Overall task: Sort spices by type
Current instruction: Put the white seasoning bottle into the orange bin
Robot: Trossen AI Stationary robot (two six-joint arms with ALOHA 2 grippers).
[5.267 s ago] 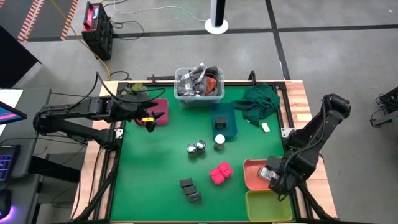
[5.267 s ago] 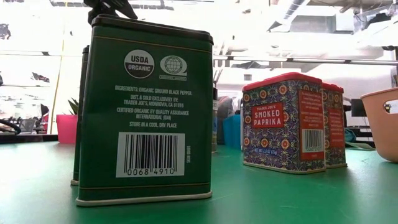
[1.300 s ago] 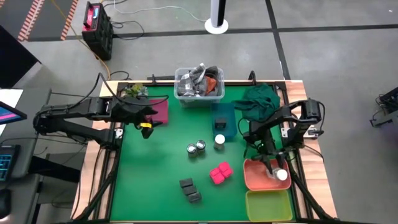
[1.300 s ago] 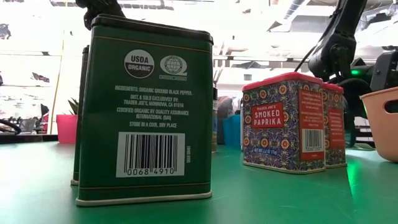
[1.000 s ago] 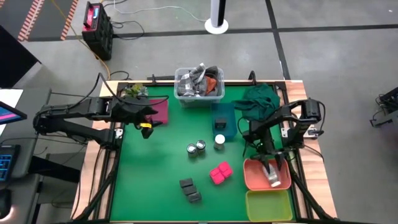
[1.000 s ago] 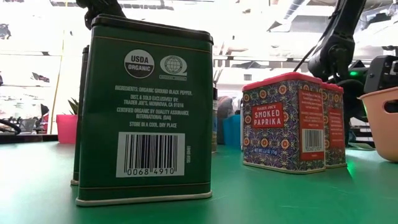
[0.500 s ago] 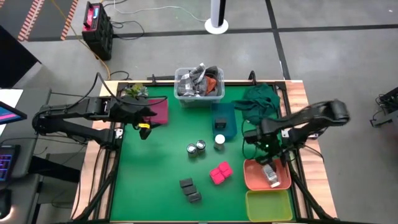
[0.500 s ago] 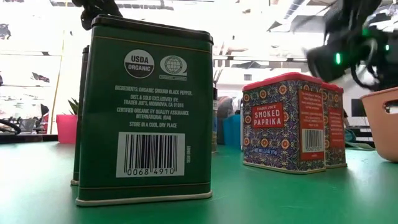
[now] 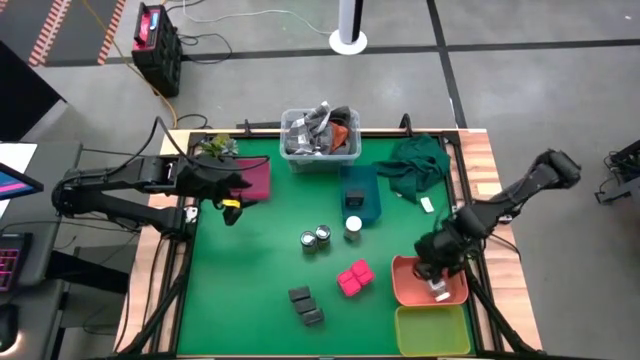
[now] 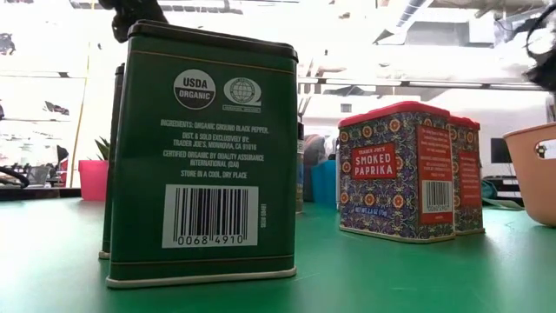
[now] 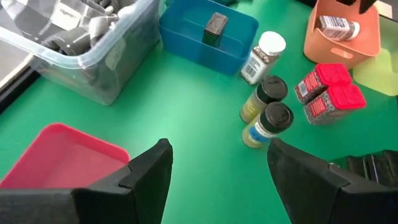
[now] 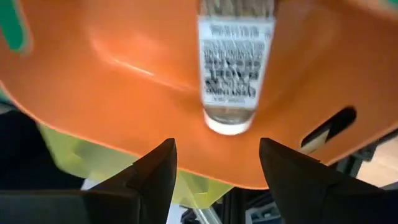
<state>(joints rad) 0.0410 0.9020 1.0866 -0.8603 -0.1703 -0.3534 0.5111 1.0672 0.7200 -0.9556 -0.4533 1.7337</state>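
Your right gripper (image 9: 437,270) hovers with fingers spread and empty over the orange tray (image 9: 402,282), where one white-capped jar (image 12: 234,62) lies on its side, long axis running straight away from the fingers. The other white-capped jar (image 9: 353,227) stands just beside the blue tray (image 9: 366,208), off toward table centre from that gripper; probably your next pick is the one in the orange tray. Left gripper (image 11: 217,168) waits near the pink tray (image 9: 257,180), fingers also spread.

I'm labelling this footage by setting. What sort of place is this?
Probably a robotics lab or workshop. A green-topped table stands on a bare grey floor with trailing cables, a screen edge beside it. The right gripper hangs open over an orange tray; the left gripper waits open.
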